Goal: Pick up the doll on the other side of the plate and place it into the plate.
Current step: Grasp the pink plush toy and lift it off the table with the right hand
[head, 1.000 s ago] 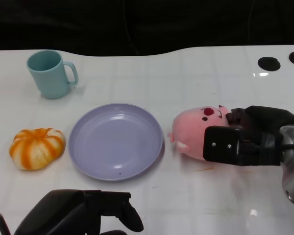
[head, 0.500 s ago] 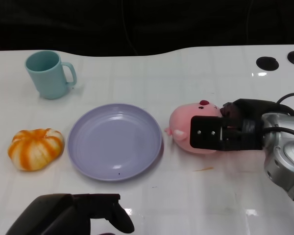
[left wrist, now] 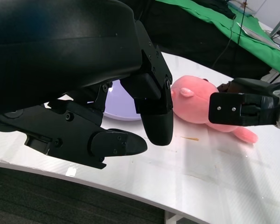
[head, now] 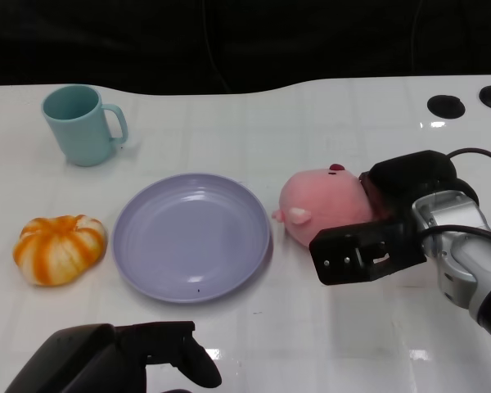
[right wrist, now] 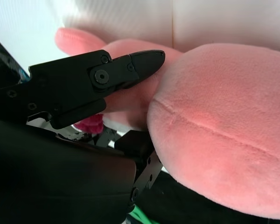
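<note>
The white table point(head: 327, 131) fills almost the whole head view, with a dark strip behind it along the top of the frame and two black round holes at the upper right edge.

The lavender plate point(head: 191, 236) sits just left of the frame's centre, and nothing lies in it.

The right hand point(head: 376, 237) comes in from the lower right on its silver forearm. Its fingers point(head: 348, 255) are closing around the pink doll point(head: 321, 203): one black finger runs across the doll's near side, while the rest of the hand sits behind and to the right of it. The right wrist view shows the hold not yet closed, with a finger lying against the plush body and the pink bulk pressed close to the palm. The doll still rests on the table.

The doll lies right of centre, just beside the plate's right rim, with a small ear or foot pointing toward the plate and a red tuft on top.

The left hand point(head: 123, 364) lies low at the bottom left of the frame, fingers curled loosely inward and holding nothing; the left wrist view shows them closed over bare table.

An orange-and-white pumpkin point(head: 60, 248) sits at the left edge, near the plate's left rim but apart from it.

A teal mug point(head: 81, 124) stands upright at the upper left, handle to the right.
</note>
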